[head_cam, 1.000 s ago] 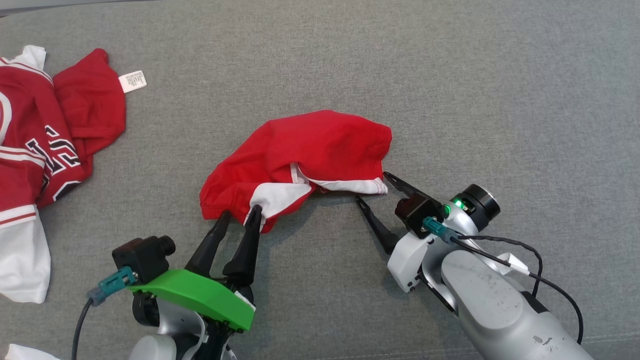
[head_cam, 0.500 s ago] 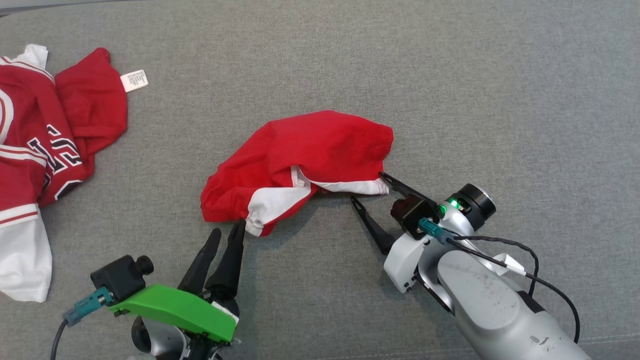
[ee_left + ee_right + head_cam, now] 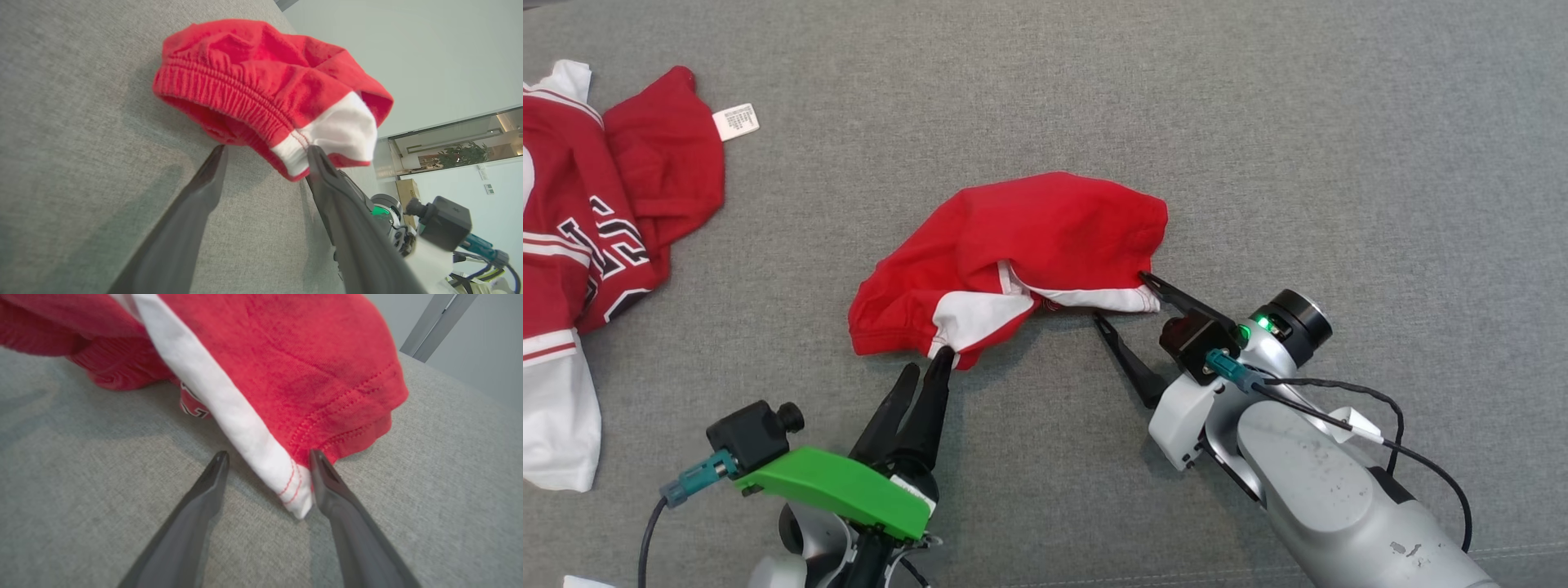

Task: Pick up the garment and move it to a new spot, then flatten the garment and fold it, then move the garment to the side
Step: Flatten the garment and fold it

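**Two open grippers poised at the near edge of crumpled red shorts**

A small red garment point(image 3: 1045, 237) with white panels is seen lying crumpled near the middle of a grey fabric surface point(image 3: 1339, 163), well apart from a red and white jersey point(image 3: 596, 220) heaped at the surface's left edge.

The left gripper point(image 3: 925, 363) is held with its fingers spread. In the left wrist view one fingertip is seen touching the white panel at the end of the elastic waistband point(image 3: 220, 94), and the other is held in the air above the grey cloth just beside it. Nothing is pinched.

The right gripper point(image 3: 1121, 296) is likewise spread. In the right wrist view its fingers are placed either side of the white-trimmed hem corner point(image 3: 286, 477), which is not clamped.

The step in hand is judged to be the taking of two holds on the garment's near edge. Whether they serve the lift to a new spot or the pull flat cannot be told. No fold has been made.

Next, a short advance is likely needed, so that cloth sits well between the fingers. Both pairs should then be pressed together on a single layer each. If doubled layers were caught, spreading would be hindered.
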Tool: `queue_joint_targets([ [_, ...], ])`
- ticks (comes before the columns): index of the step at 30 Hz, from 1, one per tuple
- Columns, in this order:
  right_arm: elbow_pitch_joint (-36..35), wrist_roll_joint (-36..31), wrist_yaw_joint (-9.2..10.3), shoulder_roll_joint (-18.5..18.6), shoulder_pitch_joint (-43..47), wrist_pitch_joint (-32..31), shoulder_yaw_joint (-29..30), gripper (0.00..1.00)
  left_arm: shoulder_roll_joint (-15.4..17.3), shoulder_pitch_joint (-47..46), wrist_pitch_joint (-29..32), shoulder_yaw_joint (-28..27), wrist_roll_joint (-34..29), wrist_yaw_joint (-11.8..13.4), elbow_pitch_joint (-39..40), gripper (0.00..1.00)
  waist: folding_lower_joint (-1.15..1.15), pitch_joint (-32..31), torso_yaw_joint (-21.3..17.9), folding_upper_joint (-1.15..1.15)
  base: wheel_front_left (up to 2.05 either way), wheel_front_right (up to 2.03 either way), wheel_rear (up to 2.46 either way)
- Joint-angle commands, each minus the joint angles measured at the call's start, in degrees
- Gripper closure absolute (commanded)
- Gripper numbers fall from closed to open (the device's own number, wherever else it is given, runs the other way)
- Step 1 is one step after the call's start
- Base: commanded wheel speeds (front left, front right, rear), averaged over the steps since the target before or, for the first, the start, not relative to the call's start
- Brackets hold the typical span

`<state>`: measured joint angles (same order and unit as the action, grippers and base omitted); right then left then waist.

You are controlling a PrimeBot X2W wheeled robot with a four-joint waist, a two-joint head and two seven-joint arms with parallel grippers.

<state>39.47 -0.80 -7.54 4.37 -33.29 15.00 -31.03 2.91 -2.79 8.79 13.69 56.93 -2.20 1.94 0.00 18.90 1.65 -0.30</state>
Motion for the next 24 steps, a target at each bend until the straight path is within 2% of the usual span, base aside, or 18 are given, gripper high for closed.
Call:
queue_joint_targets([
  [1,-0.1,0.13,0.1,0.31,-0.61,0.27,-0.19,0.0,0.05,-1.25,-0.52,0.39,0.74,-0.62,-0.44,0.0,0.0,0.13,-0.17,0.3,0.0,0.0,0.0],
  [5,0.04,0.38,0.1,0.44,-0.43,0.27,-0.39,0.0,0.05,-2.17,-0.79,1.22,1.67,-1.5,-1.13,0.0,0.0,0.24,-0.18,0.3,0.0,0.0,0.0],
  [6,0.17,0.45,0.1,0.49,-0.38,0.27,-0.52,0.03,0.05,-2.6,-1.06,1.34,1.7,-1.61,-1.36,0.0,0.0,0.28,-0.11,0.3,0.0,0.0,0.0],
  [7,0.23,0.59,0.1,0.51,-0.37,0.27,-0.56,0.15,0.05,-3.11,-1.31,1.5,1.69,-1.95,-1.56,0.11,0.0,0.34,-0.04,0.3,0.0,0.0,0.0],
  [8,0.28,0.65,0.1,0.52,-0.39,0.27,-0.65,0.35,0.05,-3.6,-1.72,1.61,1.9,-2.14,-1.87,0.36,0.0,0.37,0.02,0.3,0.0,0.0,0.0],
  [9,0.34,0.71,0.1,0.51,-0.4,0.26,-0.79,0.58,0.05,-4.08,-2.2,1.69,2.33,-2.3,-2.28,0.67,0.0,0.33,0.07,0.3,0.0,0.0,0.0],
  [10,0.34,0.71,0.1,0.51,-0.4,0.26,-0.79,0.58,0.05,-4.08,-2.2,1.69,2.33,-2.3,-2.28,0.67,0.0,0.33,0.07,0.3,0.0,0.0,0.0],
  [11,0.38,0.83,0.1,0.5,-0.41,0.25,-0.94,0.99,0.05,-4.65,-2.65,1.9,2.51,-2.48,-2.71,1.0,0.0,0.28,0.12,0.3,0.0,0.0,0.0],
  [17,-0.98,3.16,0.1,0.46,0.11,0.24,-1.48,1.0,0.37,-7.05,-4.21,2.58,1.89,-3.39,-3.92,1.0,0.0,-0.87,-0.32,0.3,0.0,0.0,0.0],
  [20,-3.69,5.04,0.1,1.03,0.98,0.24,-0.37,1.0,1.99,-6.34,-3.74,1.98,1.85,-3.44,-1.68,1.0,0.0,-2.08,-0.73,0.3,0.0,0.0,0.0],
  [24,-9.23,8.32,0.1,3.61,2.2,0.23,1.61,1.0,5.39,-4.22,-1.48,0.66,2.41,-2.75,4.48,1.0,0.0,-4.27,-1.34,0.3,0.0,0.0,0.0],
])
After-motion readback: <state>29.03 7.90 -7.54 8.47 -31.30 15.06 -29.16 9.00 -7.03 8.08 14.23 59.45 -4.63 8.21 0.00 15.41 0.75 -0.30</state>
